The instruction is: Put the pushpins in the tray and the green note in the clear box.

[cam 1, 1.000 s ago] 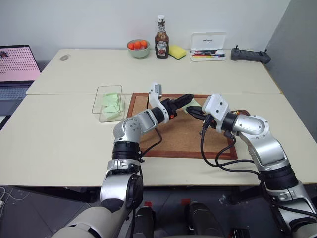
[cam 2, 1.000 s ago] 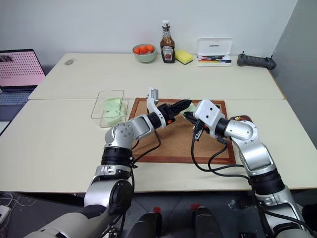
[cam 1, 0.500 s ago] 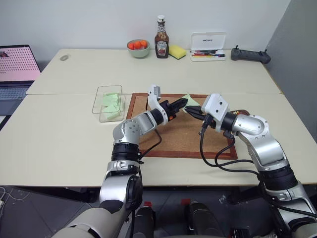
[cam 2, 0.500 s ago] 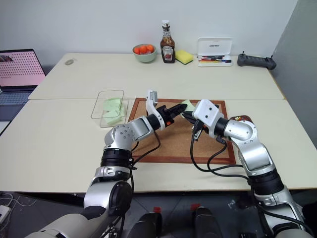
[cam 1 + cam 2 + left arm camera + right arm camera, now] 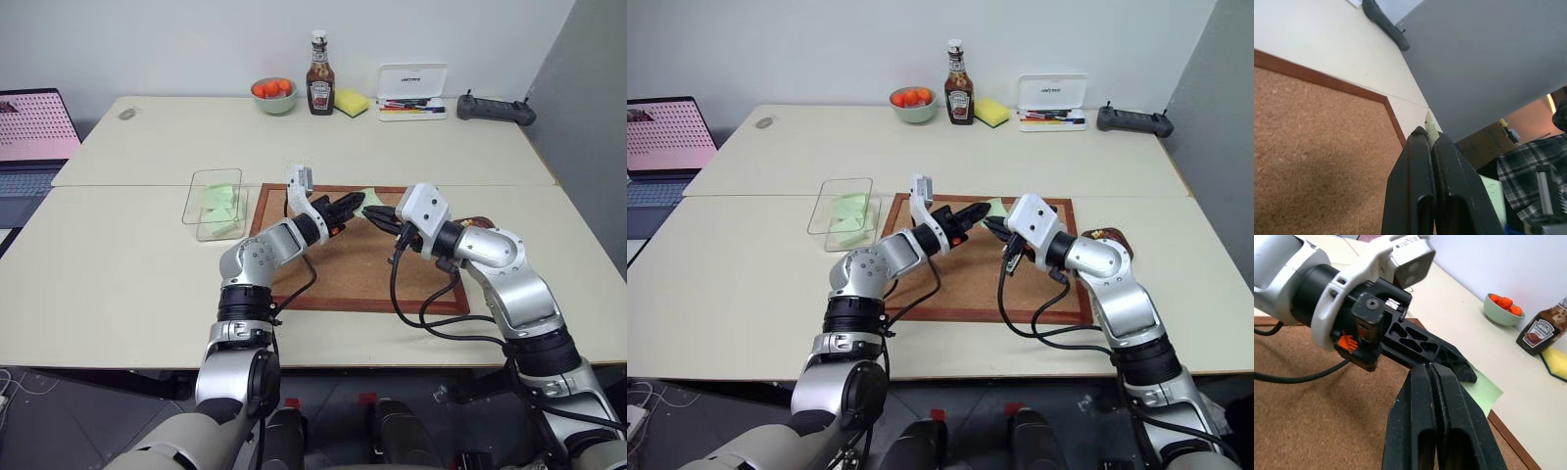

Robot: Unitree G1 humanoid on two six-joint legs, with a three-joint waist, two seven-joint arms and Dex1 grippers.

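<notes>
Both grippers meet tip to tip above the corkboard (image 5: 343, 264). The pale green note (image 5: 370, 194) hangs between them. My left gripper (image 5: 355, 204) is shut on it; a sliver of the note (image 5: 1430, 130) shows between its tips. From the other side, my right gripper (image 5: 378, 213) is shut on the same note (image 5: 1482, 391). The clear box (image 5: 216, 204) stands just left of the board with green slips inside. The reddish-brown tray (image 5: 479, 223) peeks out behind my right arm. The pushpins are partly hidden.
Along the far table edge stand a green bowl of fruit (image 5: 273, 95), a ketchup bottle (image 5: 319, 86), a yellow sponge (image 5: 350, 102), a white pen case (image 5: 411, 98) and a black controller (image 5: 495, 110). A laptop (image 5: 34, 137) sits at the far left.
My left gripper's fingers, open a second ago, have closed on the green note. Both hands stayed where they were.
</notes>
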